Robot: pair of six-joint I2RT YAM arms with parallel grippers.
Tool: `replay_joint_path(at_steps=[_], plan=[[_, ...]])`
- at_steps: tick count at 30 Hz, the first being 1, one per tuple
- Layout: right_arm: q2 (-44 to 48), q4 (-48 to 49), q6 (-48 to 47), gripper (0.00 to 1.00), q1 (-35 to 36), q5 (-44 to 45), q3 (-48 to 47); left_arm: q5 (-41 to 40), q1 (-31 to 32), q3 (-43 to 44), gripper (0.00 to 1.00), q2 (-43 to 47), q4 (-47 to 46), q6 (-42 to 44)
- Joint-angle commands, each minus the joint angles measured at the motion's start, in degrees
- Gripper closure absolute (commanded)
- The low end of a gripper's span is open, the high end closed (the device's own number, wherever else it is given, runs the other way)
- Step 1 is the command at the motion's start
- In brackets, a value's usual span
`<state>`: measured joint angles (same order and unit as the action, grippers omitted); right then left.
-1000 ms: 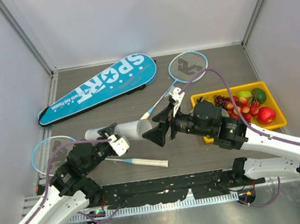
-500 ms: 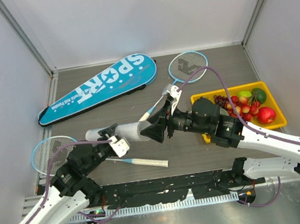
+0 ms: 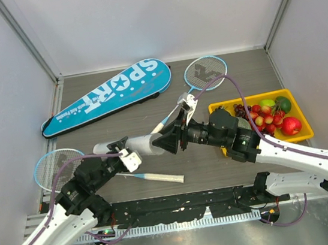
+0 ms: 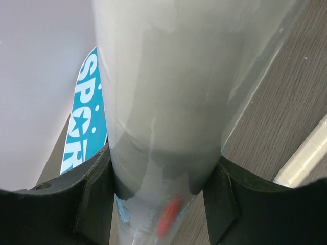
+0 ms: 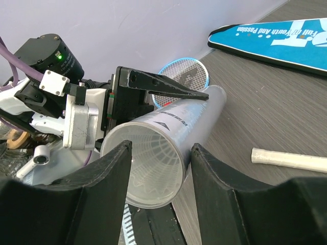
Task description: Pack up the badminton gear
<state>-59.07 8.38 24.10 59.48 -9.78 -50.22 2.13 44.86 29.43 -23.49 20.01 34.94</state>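
Observation:
My left gripper (image 3: 123, 150) is shut on the long white tube (image 3: 139, 144), held level above the table; its jaws press both sides of the tube (image 4: 168, 92). My right gripper (image 3: 168, 141) is at the tube's open end, with one finger across the mouth (image 5: 161, 148) and the other just outside its rim. A white shuttlecock (image 5: 150, 163) shows inside the tube (image 5: 179, 122). One light-blue racket (image 3: 204, 72) lies at the back. The other racket (image 3: 55, 167) lies under my left arm, its pale handle (image 3: 159, 177) pointing right. The blue SPORT bag (image 3: 112, 93) lies at the back left.
A yellow tray (image 3: 251, 97) of fruit stands at the right, partly under my right arm. Grey walls close in the left, back and right. The arms' mounting rail (image 3: 181, 208) runs along the near edge.
My right gripper has moved left onto the tube's open end and its jaws have partly closed at the mouth. The left gripper and the tube have stayed put.

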Motion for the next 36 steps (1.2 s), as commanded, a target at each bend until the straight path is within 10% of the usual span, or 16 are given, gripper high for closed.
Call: replay_joint_path(at_steps=[1,36], plan=[[-2.98,2.25,1.74,0.44,-0.24,-0.24,2.84,3.93,0.31,1.86,1.0,0.55,-8.85,-1.1],[-4.47,13.59,12.98,0.75,-0.16,-6.47,10.75,12.89,0.23,5.91,1.0,-4.73,-25.97,-16.31]])
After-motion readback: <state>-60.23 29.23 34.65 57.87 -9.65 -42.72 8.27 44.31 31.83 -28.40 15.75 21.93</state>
